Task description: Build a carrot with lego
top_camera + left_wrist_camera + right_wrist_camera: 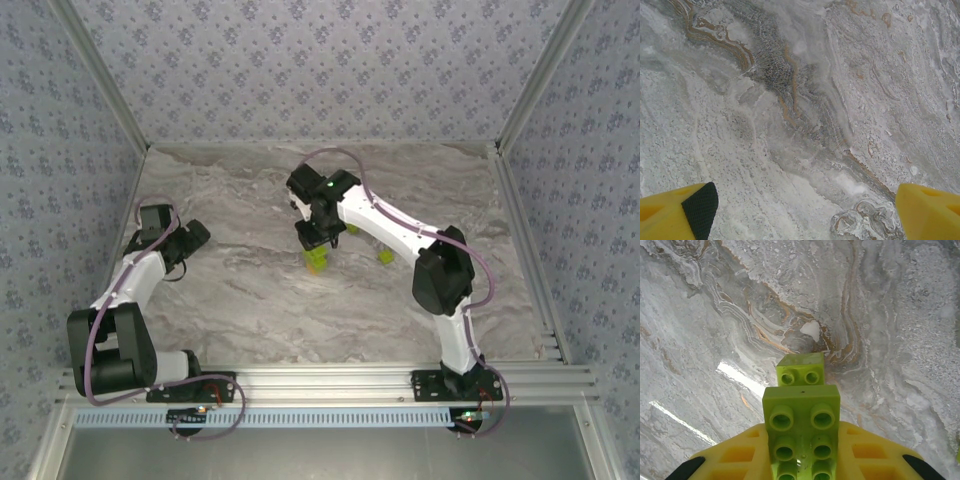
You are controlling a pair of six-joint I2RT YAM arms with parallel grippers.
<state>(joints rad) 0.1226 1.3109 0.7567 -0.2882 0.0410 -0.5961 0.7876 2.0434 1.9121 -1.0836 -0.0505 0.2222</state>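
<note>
Marble table (250, 310): R gripper (316, 238) at centre clamps lime lego bricks (801, 422), another lime brick (385, 257) lying near its arm; L gripper (192, 237) gapes wide over bare marble at left.

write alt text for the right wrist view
The right gripper clamps a lime-green brick, studs facing the camera, between its yellow fingers. A smaller lime-green brick sits just beyond its far end, joined or not is unclear, over the grey marbled table.
</note>
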